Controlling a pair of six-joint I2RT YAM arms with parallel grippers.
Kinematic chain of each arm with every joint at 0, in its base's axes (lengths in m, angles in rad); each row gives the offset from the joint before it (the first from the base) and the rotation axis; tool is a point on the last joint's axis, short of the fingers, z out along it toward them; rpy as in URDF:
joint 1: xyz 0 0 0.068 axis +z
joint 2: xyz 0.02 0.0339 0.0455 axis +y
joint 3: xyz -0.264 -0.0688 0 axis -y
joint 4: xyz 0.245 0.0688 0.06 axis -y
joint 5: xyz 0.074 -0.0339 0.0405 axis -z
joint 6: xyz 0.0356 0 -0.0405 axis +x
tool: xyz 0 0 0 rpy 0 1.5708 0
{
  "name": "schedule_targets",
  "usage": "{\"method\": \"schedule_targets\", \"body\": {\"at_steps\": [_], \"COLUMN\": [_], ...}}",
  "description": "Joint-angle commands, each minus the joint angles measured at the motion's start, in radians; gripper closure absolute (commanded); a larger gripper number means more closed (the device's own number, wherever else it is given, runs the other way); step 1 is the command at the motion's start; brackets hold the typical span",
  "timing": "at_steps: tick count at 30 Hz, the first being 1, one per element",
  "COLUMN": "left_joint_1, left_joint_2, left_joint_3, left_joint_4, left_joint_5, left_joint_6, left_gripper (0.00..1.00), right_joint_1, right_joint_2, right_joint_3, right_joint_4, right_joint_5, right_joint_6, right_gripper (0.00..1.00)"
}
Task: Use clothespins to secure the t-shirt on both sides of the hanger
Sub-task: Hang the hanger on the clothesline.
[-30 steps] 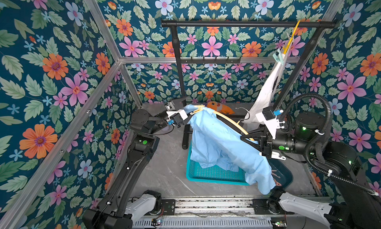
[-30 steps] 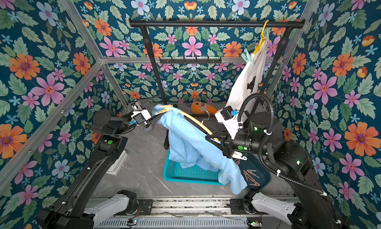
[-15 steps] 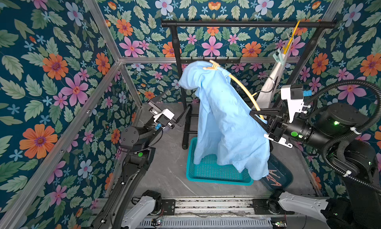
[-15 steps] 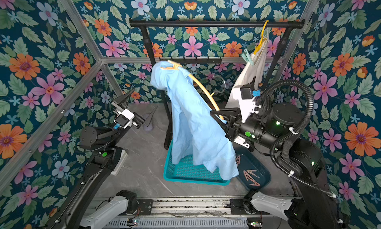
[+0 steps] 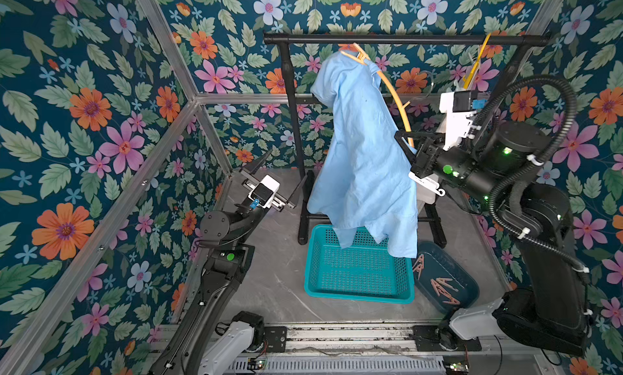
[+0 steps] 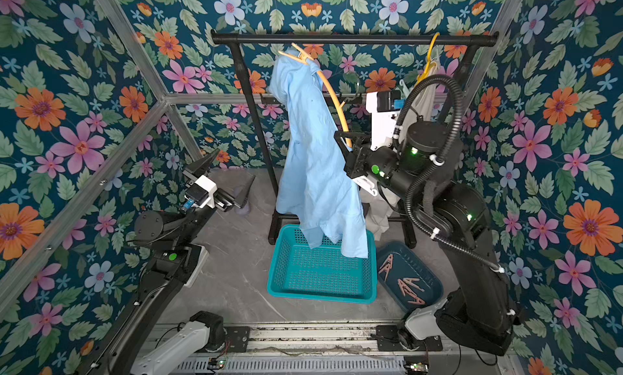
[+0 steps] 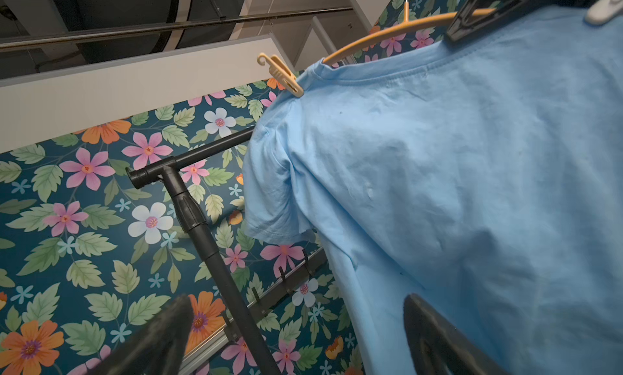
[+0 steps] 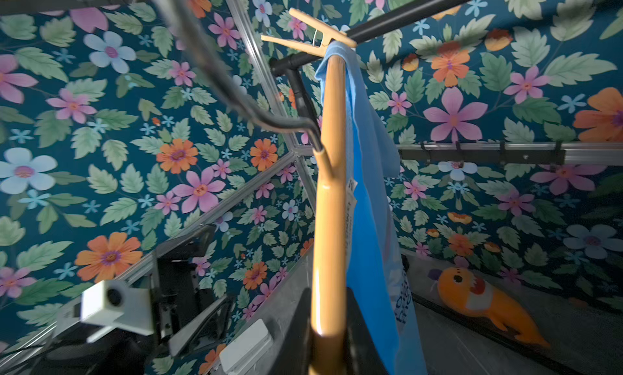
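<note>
Holding the hanger tight: right hand | left hand wide, empty | t-shirt beside right hand, over grey table, flower walls around | yellow clothespin clipped high above right hand; other clothespins in tray below | hanger's low end hidden.

teal basket below black rack (orange fish toy on floor)
</note>
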Motion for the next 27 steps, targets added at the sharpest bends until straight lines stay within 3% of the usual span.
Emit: {"method": "schedule_targets", "body": {"at_steps": [1,8,11,15,20,23,27], "left_joint_1": [-0.002,-0.021,-0.046,-0.139,-0.222,-0.267,-0.372], "left_joint_2": [0.007,0.04,0.085,0.149,0.194,0.223,0.274], "left_joint_3": [0.001,0.025,0.096,0.178,0.21,0.234,0.304], "left_joint_4": [0.011,0.014,-0.038,-0.142,-0.187,-0.186,-0.269], "left_joint_5": [-0.014,-0.013,0.026,0.044,-0.002,-0.036,-0.051], "left_joint_6": [-0.049,-0.148,-0.216,-0.198,-0.151,-0.182,-0.146], "left_gripper": [0.02,0.07,0.24,0.3,0.31,0.35,0.33], "right_joint_1": [-0.001,0.0,0.0,0.0,-0.002,-0.002,-0.001], "right_joint_2": [0.038,0.191,0.264,0.326,0.347,0.327,0.312], "right_joint_3": [0.028,0.193,0.256,0.333,0.333,0.279,0.223], "right_joint_4": [0.068,0.089,0.103,0.108,0.103,0.132,0.173], "right_joint_5": [0.131,0.185,0.23,0.23,0.233,0.253,0.264], "right_joint_6": [0.037,0.05,0.06,0.065,0.079,0.088,0.11], "right_gripper": [1.0,1.0,1.0,1.0,1.0,1.0,1.0]}}
